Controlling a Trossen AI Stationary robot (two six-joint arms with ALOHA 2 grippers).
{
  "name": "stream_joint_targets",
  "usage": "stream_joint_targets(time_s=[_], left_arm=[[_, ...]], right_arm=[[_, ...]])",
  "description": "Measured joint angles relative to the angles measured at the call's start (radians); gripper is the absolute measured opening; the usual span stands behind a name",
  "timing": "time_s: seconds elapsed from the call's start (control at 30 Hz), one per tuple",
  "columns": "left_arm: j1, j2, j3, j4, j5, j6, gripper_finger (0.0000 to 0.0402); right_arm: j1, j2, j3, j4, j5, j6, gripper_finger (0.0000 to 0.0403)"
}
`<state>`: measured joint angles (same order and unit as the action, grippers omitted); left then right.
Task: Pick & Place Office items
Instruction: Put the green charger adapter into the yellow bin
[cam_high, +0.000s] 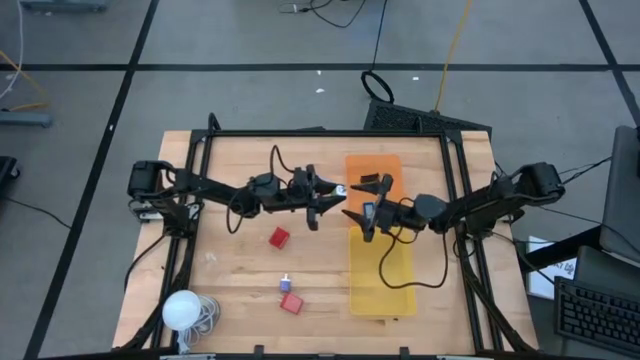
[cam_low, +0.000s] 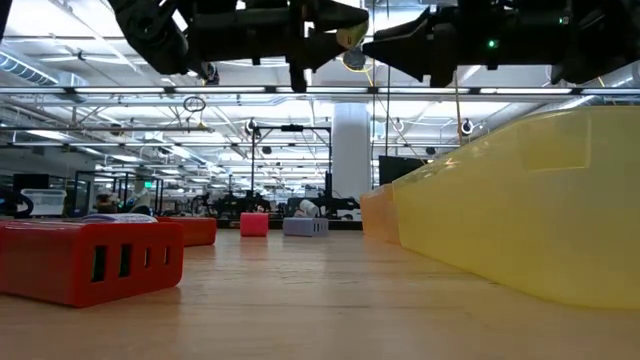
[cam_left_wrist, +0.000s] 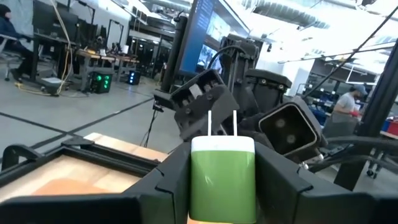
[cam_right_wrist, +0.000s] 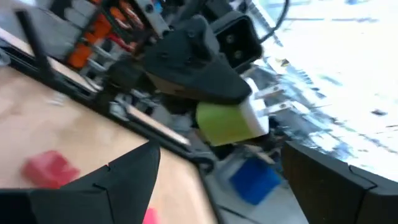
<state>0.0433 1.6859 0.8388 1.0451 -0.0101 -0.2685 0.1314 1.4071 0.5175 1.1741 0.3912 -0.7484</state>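
A: What is the left hand (cam_high: 335, 195) doing?
B: It is raised above the middle of the tabletop (cam_high: 240, 270), its fingers (cam_left_wrist: 283, 186) clamped on a green-and-white plug block (cam_left_wrist: 222, 177) whose two prongs point toward the right hand (cam_high: 352, 215).

A: And the right hand?
B: It is spread wide and carries nothing. It faces the left hand, nearly tip to tip, with the plug block between them, over the orange tray (cam_high: 372, 172) where that meets the yellow tray (cam_high: 385, 280).

A: Where are the other office items?
B: Taking the tabletop as a clock face seen from above, a black piece (cam_high: 373, 184) lies in the orange tray at about one o'clock. A red block (cam_high: 279, 237) sits just left of the centre, toward nine o'clock. A small light-blue piece (cam_high: 285, 281) and a second red block (cam_high: 291, 302) lie close together near six o'clock.

A: Anything else?
B: A white ball with a coiled cord (cam_high: 183, 310) rests at eight o'clock, by the corner.
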Motion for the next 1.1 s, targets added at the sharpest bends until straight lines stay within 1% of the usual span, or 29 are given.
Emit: stream_joint_targets(time_s=[0.07,0.2,0.27,0.37,0.47,0.57,0.67,0.9,1.03,1.1], left_arm=[[0.000,-0.001,0.004,0.000,0.000,0.000,0.0142],[0.000,0.000,0.005,-0.002,0.000,-0.016,0.0136],[0.000,0.000,0.005,0.000,0.000,-0.035,0.0134],[0.000,0.000,0.005,-0.004,-0.003,-0.066,0.0134],[0.000,-0.001,0.005,-0.013,-0.031,-0.086,0.0138],[0.000,-0.001,0.005,-0.019,-0.043,-0.086,0.0141],[0.000,-0.001,0.005,-0.017,-0.044,-0.091,0.0136],[-0.001,-0.001,0.004,-0.016,-0.043,-0.138,0.0140],[-0.007,-0.001,0.006,-0.023,-0.043,-0.156,0.0139],[-0.012,-0.001,0.020,-0.045,-0.042,-0.157,0.0134]], right_arm=[[0.005,0.000,0.000,0.044,0.028,-0.054,0.0320],[0.008,0.000,0.000,0.086,0.017,-0.133,0.0320],[0.008,0.000,0.010,0.059,-0.001,-0.137,0.0320],[0.006,0.000,0.037,0.008,-0.002,-0.135,0.0320],[0.006,0.000,0.062,-0.028,-0.002,-0.136,0.0320],[0.005,0.000,0.082,-0.027,-0.003,-0.140,0.0320],[0.005,0.000,0.094,-0.035,-0.003,-0.163,0.0320],[-0.009,0.003,0.108,-0.083,-0.004,-0.156,0.0320],[-0.014,0.027,0.109,-0.077,-0.004,-0.155,0.0320],[-0.018,0.048,0.109,-0.041,-0.023,-0.158,0.0320]])
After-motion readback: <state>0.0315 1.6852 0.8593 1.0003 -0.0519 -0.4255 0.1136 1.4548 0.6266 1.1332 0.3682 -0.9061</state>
